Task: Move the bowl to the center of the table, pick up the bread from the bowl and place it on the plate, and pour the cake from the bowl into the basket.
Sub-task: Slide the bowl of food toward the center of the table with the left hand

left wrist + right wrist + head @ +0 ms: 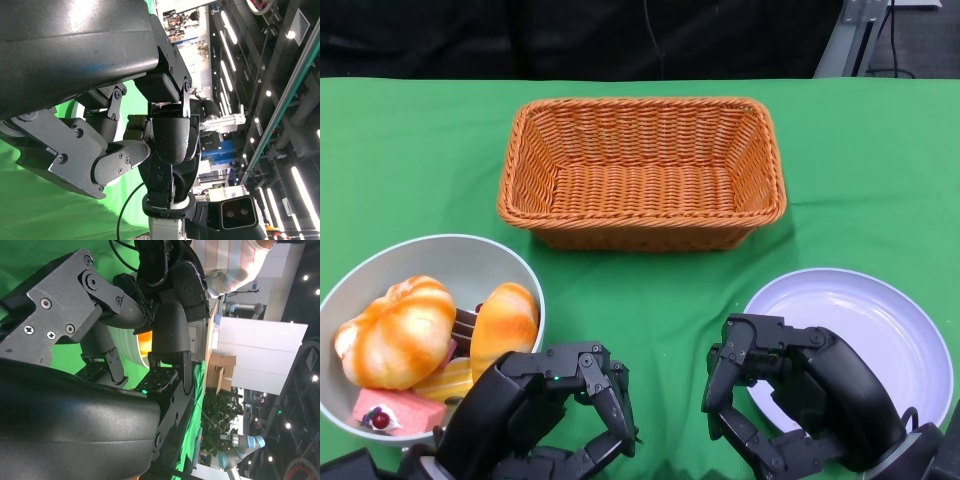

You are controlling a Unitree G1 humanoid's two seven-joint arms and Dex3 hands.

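Observation:
A grey bowl (440, 242) sits at the table's near left. It holds a round bread bun (398, 332), an oblong bread roll (504, 322), a pink cake slice (395, 410) and a yellow cake piece (445, 380). My left hand (545, 410) hovers just right of the bowl, fingers curled in and holding nothing. Beside it, my right hand (795, 395) is curled the same way over the near-left edge of the lavender plate (880, 320). The empty wicker basket (640, 170) stands at the centre back. The right wrist view shows the right hand (100, 385) and a strip of the bowl with bread (144, 342).
Green cloth (410, 150) covers the table, with bare cloth between bowl, plate and basket. A person in a striped top (235, 265) stands beyond the table in the right wrist view. The left wrist view shows mostly my left hand (100, 115) and the room's ceiling lights.

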